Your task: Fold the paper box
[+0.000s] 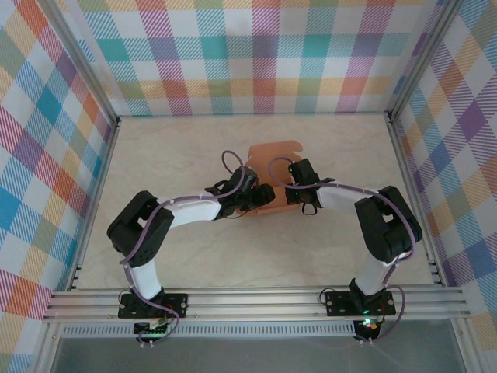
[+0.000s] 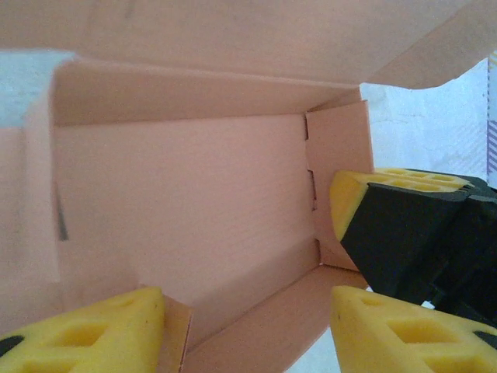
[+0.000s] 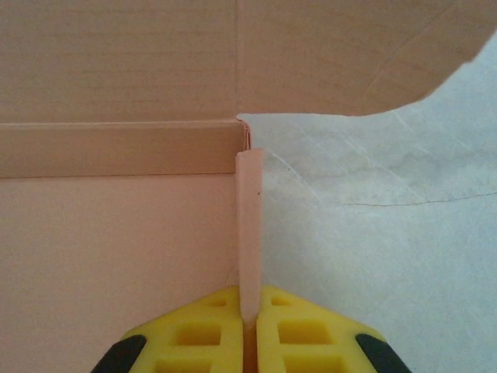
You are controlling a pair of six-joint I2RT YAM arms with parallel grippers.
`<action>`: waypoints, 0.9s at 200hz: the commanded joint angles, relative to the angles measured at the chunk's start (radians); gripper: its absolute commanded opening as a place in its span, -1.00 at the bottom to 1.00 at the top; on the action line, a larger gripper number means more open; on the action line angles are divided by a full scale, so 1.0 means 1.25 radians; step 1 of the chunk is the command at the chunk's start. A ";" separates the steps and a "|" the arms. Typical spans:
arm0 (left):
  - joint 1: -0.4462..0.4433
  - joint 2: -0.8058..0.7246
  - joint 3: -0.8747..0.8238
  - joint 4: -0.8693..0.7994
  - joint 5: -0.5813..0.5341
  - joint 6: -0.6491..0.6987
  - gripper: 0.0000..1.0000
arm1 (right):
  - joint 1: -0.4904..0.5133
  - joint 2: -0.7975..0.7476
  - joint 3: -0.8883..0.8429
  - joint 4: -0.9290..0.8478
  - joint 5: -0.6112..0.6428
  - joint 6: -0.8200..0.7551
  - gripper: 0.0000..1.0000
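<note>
In the top view, 2 arms reach in from the near edge and meet mid-table. The left gripper (image 1: pixel 252 198) (image 2: pixel 248 342) stands part open, with 1 of its yellow fingers (image 2: pixel 101 334) on each side of the paper box's (image 1: pixel 278 155) (image 2: pixel 178 202) (image 3: pixel 116 249) low near wall, not pinching it. The right gripper (image 1: pixel 293 180) (image 2: pixel 349 202) (image 3: pixel 248 307) is clamped on the upright end flap (image 3: pixel 248 225) at the box's right side. The box sits open on the pale table (image 1: pixel 194 148) (image 3: pixel 373 233), its lid flap (image 3: pixel 342 54) beyond both grippers.
</note>
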 commanded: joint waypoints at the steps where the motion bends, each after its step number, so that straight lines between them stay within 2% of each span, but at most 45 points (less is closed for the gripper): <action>1: 0.003 -0.127 -0.048 -0.065 -0.086 0.059 0.19 | -0.005 -0.014 -0.020 -0.027 -0.009 0.008 -0.82; 22: 0.015 -0.222 -0.100 -0.114 -0.144 0.084 0.21 | -0.006 -0.016 -0.019 -0.027 -0.009 0.010 -0.82; 56: 0.095 -0.331 -0.208 -0.143 -0.154 0.057 0.24 | -0.007 -0.019 -0.020 -0.023 -0.014 0.028 -0.82; 79: 0.173 -0.390 -0.284 -0.122 -0.126 0.031 0.24 | -0.016 -0.037 -0.032 -0.008 -0.055 0.050 -0.83; 113: 0.296 -0.403 -0.375 -0.055 -0.026 -0.012 0.24 | -0.040 -0.070 -0.043 0.002 -0.114 0.087 -0.84; 132: 0.302 -0.373 -0.381 -0.020 0.008 -0.024 0.24 | -0.053 -0.091 -0.041 -0.010 -0.132 0.102 -0.84; 158: 0.296 -0.317 -0.394 0.102 0.081 -0.059 0.22 | -0.077 -0.123 -0.047 -0.001 -0.188 0.144 -0.84; 180: 0.270 -0.303 -0.373 0.166 0.132 -0.040 0.20 | -0.087 -0.148 -0.060 0.021 -0.215 0.160 -0.84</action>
